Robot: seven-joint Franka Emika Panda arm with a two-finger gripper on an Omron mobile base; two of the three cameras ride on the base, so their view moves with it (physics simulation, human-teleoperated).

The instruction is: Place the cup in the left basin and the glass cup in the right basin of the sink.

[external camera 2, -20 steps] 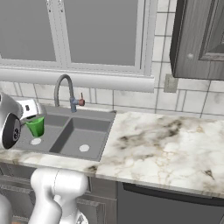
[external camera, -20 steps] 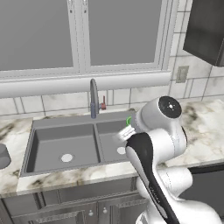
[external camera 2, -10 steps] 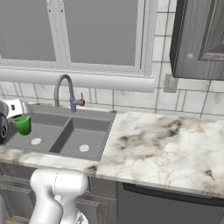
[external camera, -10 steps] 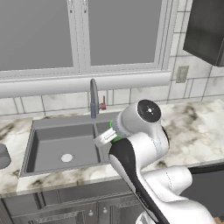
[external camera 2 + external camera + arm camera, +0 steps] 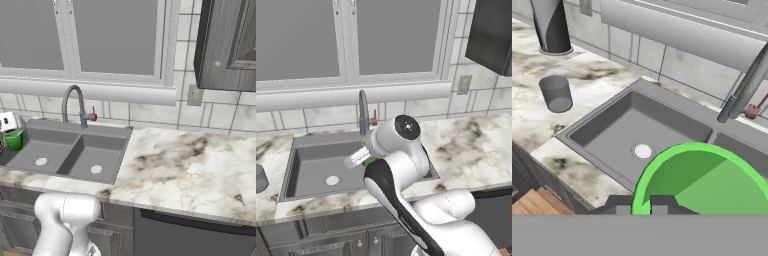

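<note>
Hand [image 5: 11, 131] clenched on cup [image 5: 14, 140], green tumbler carried upright above sink [image 5: 311, 145], apparently bound for left basin [image 5: 624, 127] as task required. Cup hung directly below hand, rim pinched between fingertips [image 5: 660, 204], mouth gaping wide in hand view with basin drain just beyond rim. Cup hovered over left basin near centre divider, not yet lowered inside. Glass cup [image 5: 556, 93] stood on marble table [image 5: 587, 75] beside sink's left edge, well apart from hand, presumably awaiting transfer to right basin [image 5: 96, 160].
</note>
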